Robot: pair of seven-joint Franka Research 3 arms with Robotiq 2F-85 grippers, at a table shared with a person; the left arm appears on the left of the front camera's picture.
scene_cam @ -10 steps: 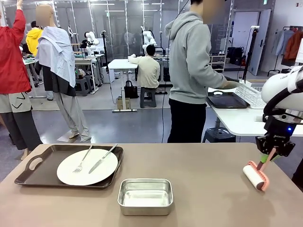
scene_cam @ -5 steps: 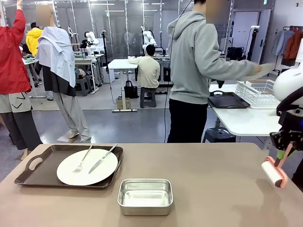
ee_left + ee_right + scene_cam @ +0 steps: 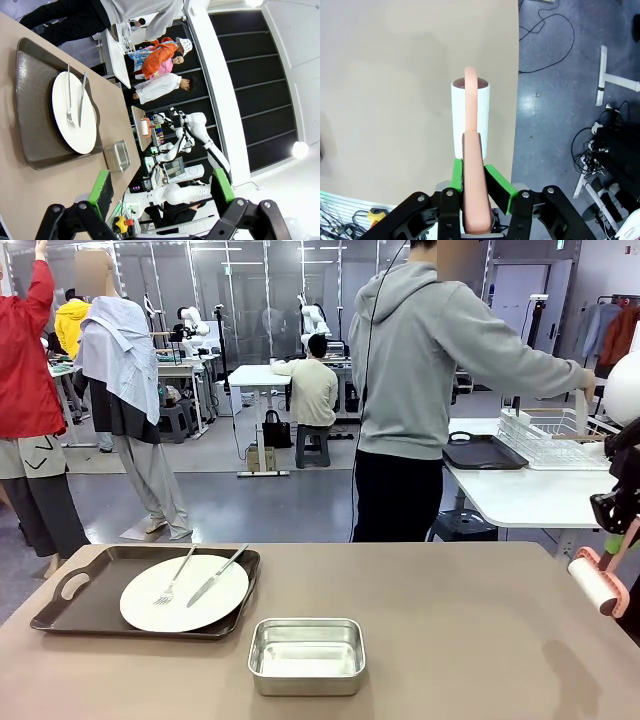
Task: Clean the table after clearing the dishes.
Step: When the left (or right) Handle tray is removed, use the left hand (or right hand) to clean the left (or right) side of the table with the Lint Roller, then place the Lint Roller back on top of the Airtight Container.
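**Roller poised at the table's edge, one tray still uncleared**

Front view: the right gripper [image 3: 614, 538] is clenched on the pink handle of the lint roller [image 3: 594, 586], which hangs lifted at the right edge of the table [image 3: 450, 640]. At the near left, a tray [image 3: 70, 612] carries a plate [image 3: 140, 605] with a fork [image 3: 170, 585] and a knife [image 3: 215, 578]. A steel pan [image 3: 306, 623] stands just right of the tray. The person [image 3: 420, 370] faces away, reaching to the wire rack [image 3: 550, 440]. Rolling leftward now would probably shove the pan or the tray, since both still stand in the way.

Left wrist view: the left gripper [image 3: 161, 192] is released, with nothing between its pads, and looks along the table past the tray. If it lifted the tray tilted, the plate and cutlery could slide off.

Right wrist view: the handle sits between the green pads, and the drum hangs over the table close to its right edge. A touchdown slightly outward could run the drum off the edge. Under downward pressure the slim handle might twist in the grip.
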